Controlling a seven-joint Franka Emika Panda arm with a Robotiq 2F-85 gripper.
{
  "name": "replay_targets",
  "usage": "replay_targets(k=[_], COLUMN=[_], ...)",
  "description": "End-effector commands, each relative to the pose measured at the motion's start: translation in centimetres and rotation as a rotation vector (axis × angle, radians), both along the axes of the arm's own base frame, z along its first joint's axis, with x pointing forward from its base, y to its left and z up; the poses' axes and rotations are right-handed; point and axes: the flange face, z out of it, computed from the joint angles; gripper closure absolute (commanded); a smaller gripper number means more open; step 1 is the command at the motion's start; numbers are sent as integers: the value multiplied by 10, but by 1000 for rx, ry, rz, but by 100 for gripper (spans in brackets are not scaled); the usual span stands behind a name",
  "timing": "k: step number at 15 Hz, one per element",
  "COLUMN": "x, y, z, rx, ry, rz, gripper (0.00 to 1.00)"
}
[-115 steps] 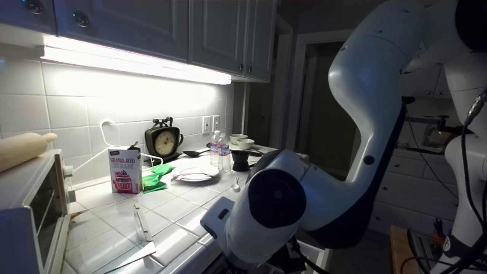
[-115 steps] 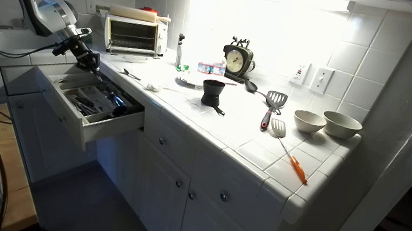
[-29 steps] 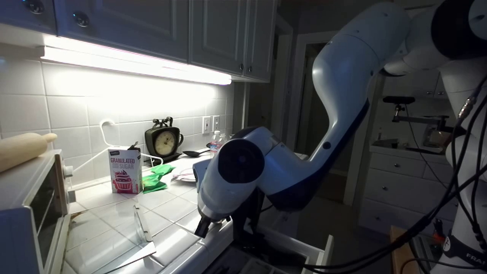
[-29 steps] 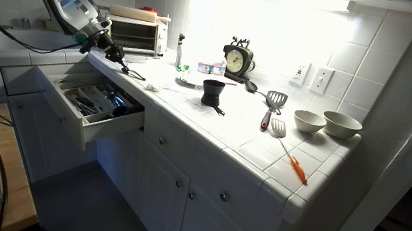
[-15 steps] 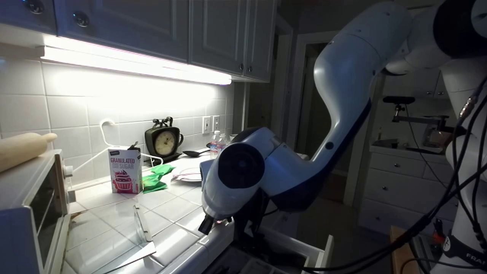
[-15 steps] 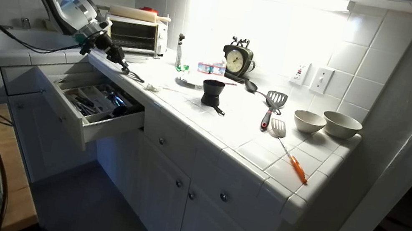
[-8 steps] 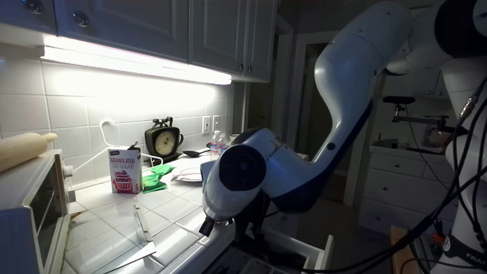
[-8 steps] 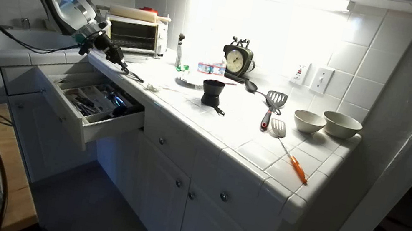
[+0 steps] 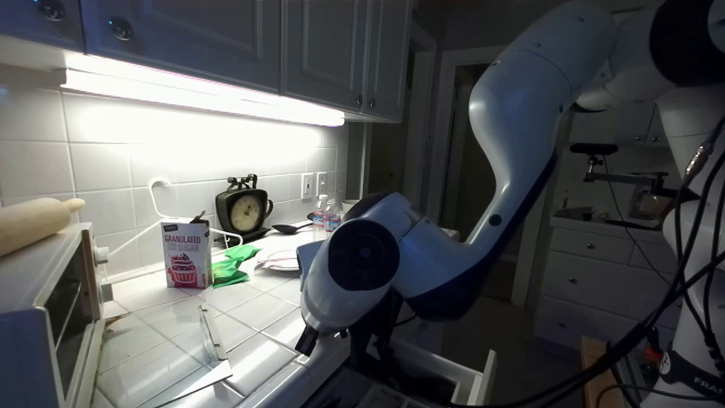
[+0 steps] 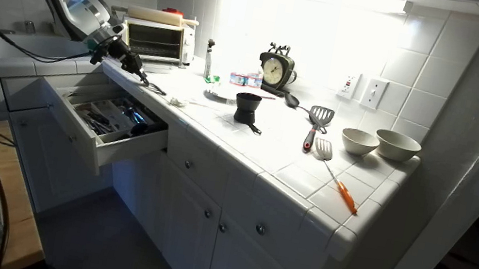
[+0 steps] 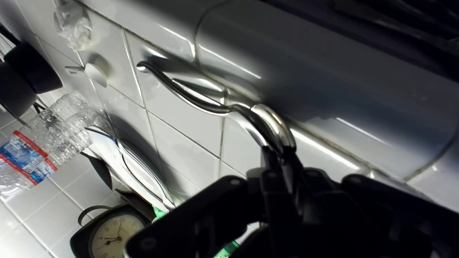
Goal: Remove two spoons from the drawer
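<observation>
In the wrist view a shiny silver metal spoon (image 11: 211, 106) runs along a 10-to-4 o'clock line, above or on the glossy white-tiled counter (image 11: 193, 125), its slim curved handle pointing to 10 o'clock. Its 4 o'clock end sits between the tips of the black 2-fingered gripper (image 11: 281, 152), whose jaws are closed on it to a thin gap. A silvery streak (image 11: 200, 84) runs alongside, on the 1 o'clock side; whether that is another spoon or a reflection I cannot tell. In an exterior view the spoon points from the gripper to between 3 and 4 o'clock, near the counter's front edge. The wide, shallow white drawer (image 10: 132, 153), at 7 o'clock from the gripper, juts out toward 8 o'clock, with blurred cutlery (image 10: 98, 122) inside.
</observation>
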Motion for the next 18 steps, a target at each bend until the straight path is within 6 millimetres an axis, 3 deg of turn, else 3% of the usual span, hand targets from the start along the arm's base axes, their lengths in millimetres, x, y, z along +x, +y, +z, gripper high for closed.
replay_targets(k=[1,14,15,16,18], x=[-2,-1,-1,-1,-1], y=[3,6,6,6,6], z=[-2,-10,-10,-10,-10], rx=[-21,-42,-41,-41,-40], ry=[-25,-28,-28,-28,-28], rz=[36,78,77,77,76], gripper=[98,98,94,81,67])
